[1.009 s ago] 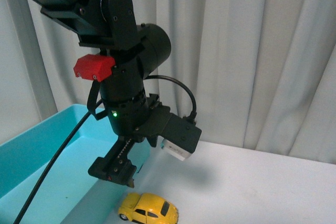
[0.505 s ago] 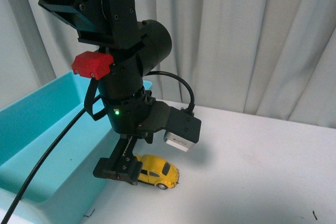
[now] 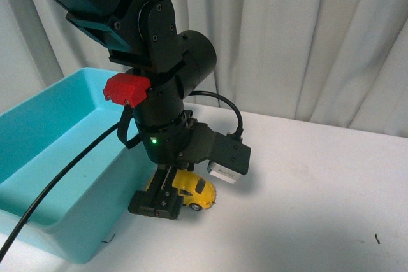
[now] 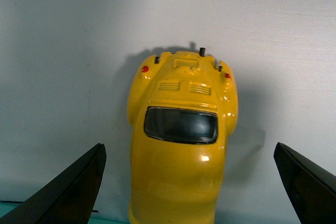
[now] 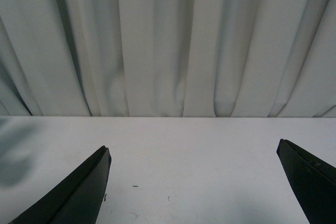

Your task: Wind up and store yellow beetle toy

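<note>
Fingers [image 4: 73, 192] of the left gripper [image 3: 158, 204] are held wide apart, nothing clamped. At the left side of the white table [image 3: 306, 183] a teal bin [image 3: 44, 157] is seen, with a black cable [image 3: 64, 189] run in front of it. Just beside the bin's right wall the left gripper is pointed down at the table. Between its two fingers the yellow beetle toy [image 4: 181, 145] is sat on the table. Clear gaps are shown on both sides in the left wrist view, no contact seen. Tail end of the toy, with red lamps and rear window, is pointed away from the wrist. From the front, part of the toy is hidden behind the gripper and the rest is seen poking out to the right. Toy is placed well short of the table's back edge, where a pale curtain [image 3: 306, 42] is hung. Right gripper [image 5: 192, 147] is likewise spread open and empty, aimed at that back edge and curtain.
</note>
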`<state>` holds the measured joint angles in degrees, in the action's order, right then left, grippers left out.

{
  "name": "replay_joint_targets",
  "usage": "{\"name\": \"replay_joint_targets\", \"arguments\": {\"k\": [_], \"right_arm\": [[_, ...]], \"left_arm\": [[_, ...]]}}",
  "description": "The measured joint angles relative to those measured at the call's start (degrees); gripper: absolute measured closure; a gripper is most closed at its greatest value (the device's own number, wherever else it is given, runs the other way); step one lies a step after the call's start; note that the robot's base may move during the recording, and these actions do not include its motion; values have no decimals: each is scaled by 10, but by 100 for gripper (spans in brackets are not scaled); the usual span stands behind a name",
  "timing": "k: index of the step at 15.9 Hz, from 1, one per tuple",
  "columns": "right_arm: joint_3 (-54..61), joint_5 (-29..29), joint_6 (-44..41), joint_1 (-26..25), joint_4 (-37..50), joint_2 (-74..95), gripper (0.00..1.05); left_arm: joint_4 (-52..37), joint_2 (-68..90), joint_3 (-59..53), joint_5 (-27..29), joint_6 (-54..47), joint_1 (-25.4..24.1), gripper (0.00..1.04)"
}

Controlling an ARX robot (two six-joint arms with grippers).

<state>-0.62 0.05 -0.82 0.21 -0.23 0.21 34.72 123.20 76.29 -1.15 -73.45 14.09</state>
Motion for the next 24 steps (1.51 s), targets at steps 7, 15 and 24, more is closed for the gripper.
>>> {"name": "replay_joint_targets", "arguments": {"k": [7,15,24], "right_arm": [[0,0,0,0,0,0,7],[0,0,0,0,0,0,7],[0,0,0,0,0,0,7]], "left_arm": [[-18,14,12,14,-3,-8,58],[65,-165,30,-183,98,19,64],[-112,-174,-9,-70,365,-198,64]]}}
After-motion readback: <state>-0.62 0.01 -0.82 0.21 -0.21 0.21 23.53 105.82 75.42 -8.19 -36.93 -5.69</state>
